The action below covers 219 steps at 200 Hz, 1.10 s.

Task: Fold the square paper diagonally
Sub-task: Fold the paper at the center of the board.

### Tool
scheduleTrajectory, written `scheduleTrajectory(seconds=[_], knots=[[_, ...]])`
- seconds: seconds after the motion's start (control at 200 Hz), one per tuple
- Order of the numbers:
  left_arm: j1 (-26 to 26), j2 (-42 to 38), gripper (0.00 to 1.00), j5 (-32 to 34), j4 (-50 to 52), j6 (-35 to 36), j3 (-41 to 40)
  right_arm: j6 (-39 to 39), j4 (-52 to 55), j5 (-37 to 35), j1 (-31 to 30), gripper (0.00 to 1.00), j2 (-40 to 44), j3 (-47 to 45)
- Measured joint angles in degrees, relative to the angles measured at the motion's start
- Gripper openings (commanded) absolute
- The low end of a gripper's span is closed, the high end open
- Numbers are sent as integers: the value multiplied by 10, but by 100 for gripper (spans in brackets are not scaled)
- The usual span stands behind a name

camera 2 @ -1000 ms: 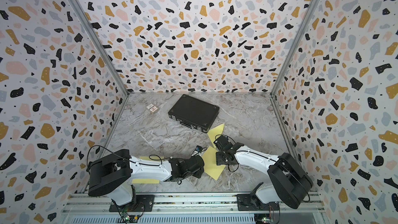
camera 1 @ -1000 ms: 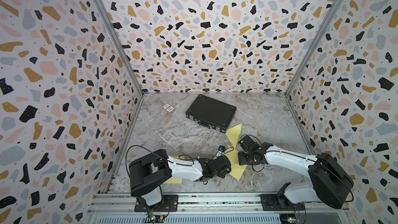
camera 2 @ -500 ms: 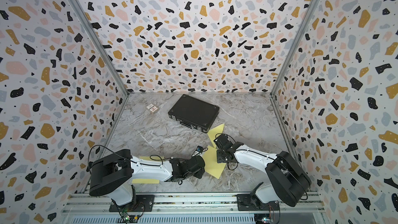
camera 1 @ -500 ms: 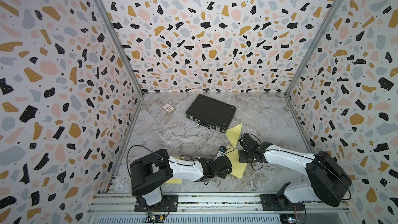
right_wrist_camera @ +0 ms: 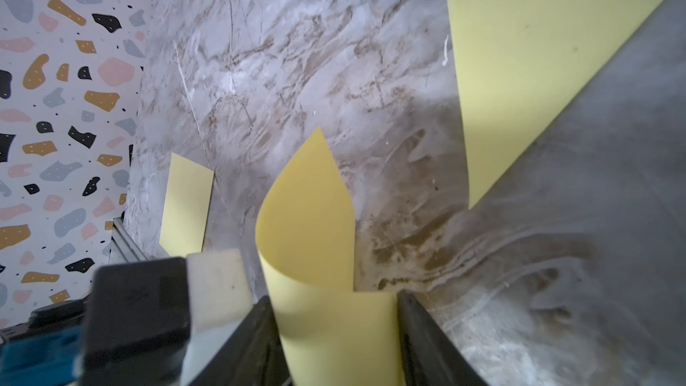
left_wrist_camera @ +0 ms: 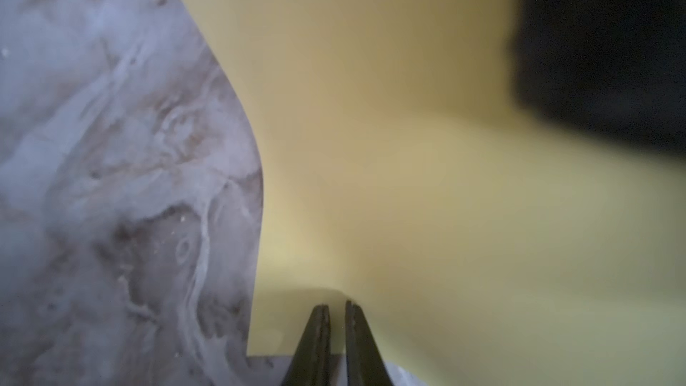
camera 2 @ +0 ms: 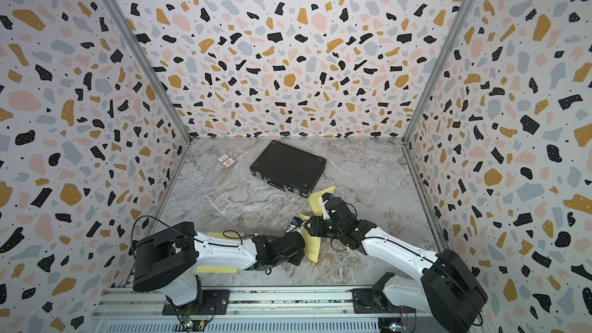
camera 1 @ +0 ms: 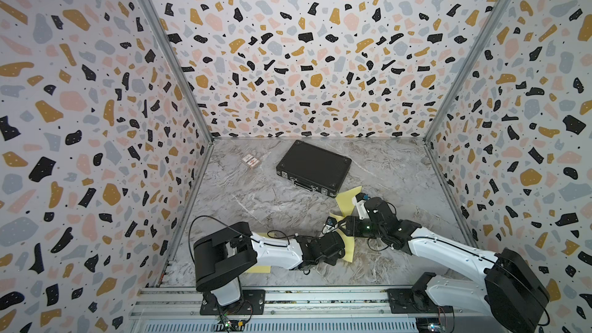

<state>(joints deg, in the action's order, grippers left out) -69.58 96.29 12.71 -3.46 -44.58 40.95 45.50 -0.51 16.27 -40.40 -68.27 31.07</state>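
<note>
The yellow square paper (camera 1: 346,200) lies lower centre-right in both top views, on the marble tabletop (camera 1: 256,200). Its upper edge is clear of the closed black case (camera 1: 314,168), and one part curls up off the surface. Bare marble stretches left of it. The right gripper (right_wrist_camera: 334,295) has its jaws part-way apart, and the curled paper fills the gap and touches both fingers. The left gripper (left_wrist_camera: 336,306) sits at the sheet's lower edge with its jaws almost together; a pinch cannot be made out. A second yellow sheet (camera 1: 260,269) lies under the left arm, and a small card box (camera 1: 250,160) sits at the upper left.
</note>
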Motion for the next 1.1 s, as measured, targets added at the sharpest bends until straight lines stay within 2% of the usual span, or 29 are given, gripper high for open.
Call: scheduleTrajectory(seconds=[0.2,0.39,0.491,0.586,0.816,0.951,1.006,1.096], knots=[[0,0,15,0,0,0,0,9,-10,11,0,60,-39,3],[0,0,15,1,0,0,0,7,-8,26,12,64,-52,9],[0,0,14,1,0,0,0,15,-28,51,31,58,-52,8],[0,0,14,1,0,0,0,24,-43,71,45,46,-52,8],[-2,0,14,4,0,0,-1,35,-68,115,58,51,-50,8],[-2,0,14,5,0,0,-1,36,-73,131,62,42,-51,8],[-2,0,14,5,0,0,-1,35,-81,142,63,42,-54,8],[-3,0,14,6,0,0,-1,35,-90,157,67,48,-63,8]])
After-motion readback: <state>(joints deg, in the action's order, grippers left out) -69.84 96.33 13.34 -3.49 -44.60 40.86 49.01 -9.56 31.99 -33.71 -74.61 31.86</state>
